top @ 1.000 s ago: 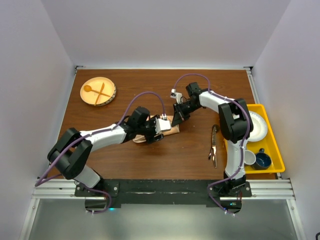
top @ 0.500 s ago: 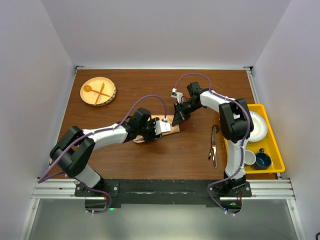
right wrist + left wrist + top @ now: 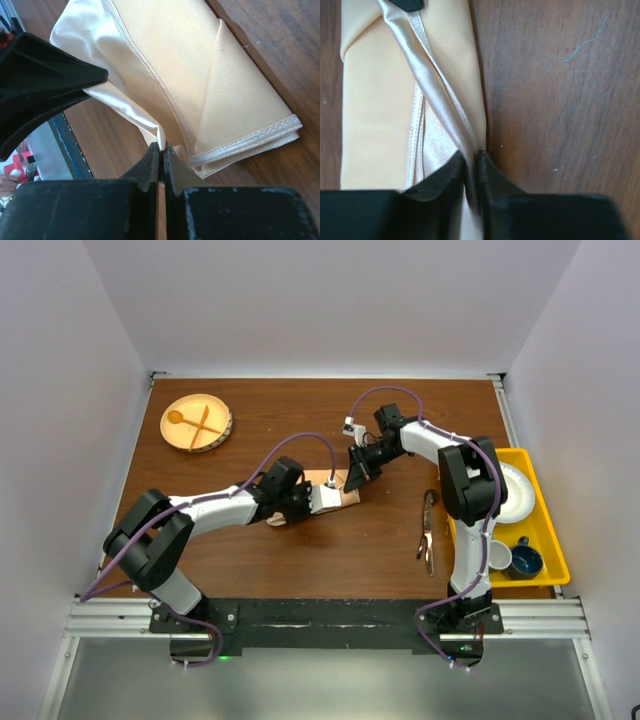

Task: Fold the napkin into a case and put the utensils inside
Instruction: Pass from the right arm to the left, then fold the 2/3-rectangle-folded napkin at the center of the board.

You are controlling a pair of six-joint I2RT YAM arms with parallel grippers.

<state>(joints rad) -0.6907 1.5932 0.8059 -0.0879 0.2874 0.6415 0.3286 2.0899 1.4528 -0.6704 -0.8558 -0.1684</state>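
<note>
The peach-orange napkin [image 3: 346,498] lies folded into a narrow strip on the brown table, mid-scene, mostly hidden under both grippers. My left gripper [image 3: 328,500] is shut on a raised satin fold along the strip's right edge [image 3: 471,159]; the rest of the napkin [image 3: 380,100] lies flat to the left. My right gripper [image 3: 355,478] is shut on a thin shiny hem of the napkin [image 3: 210,75], pinched at the fingertips [image 3: 162,148]. The dark utensils [image 3: 427,530] lie on the table to the right, apart from both grippers.
A round wooden plate [image 3: 216,410] with a pale wooden spoon and fork sits at the back left. A yellow tray [image 3: 556,532] at the right edge holds a white plate [image 3: 515,495], a blue cup [image 3: 525,562] and a white cup [image 3: 497,558].
The left gripper's jaws have closed onto the napkin fold, and the left arm has shifted slightly nearer. The right gripper has kept its grip and place.
</note>
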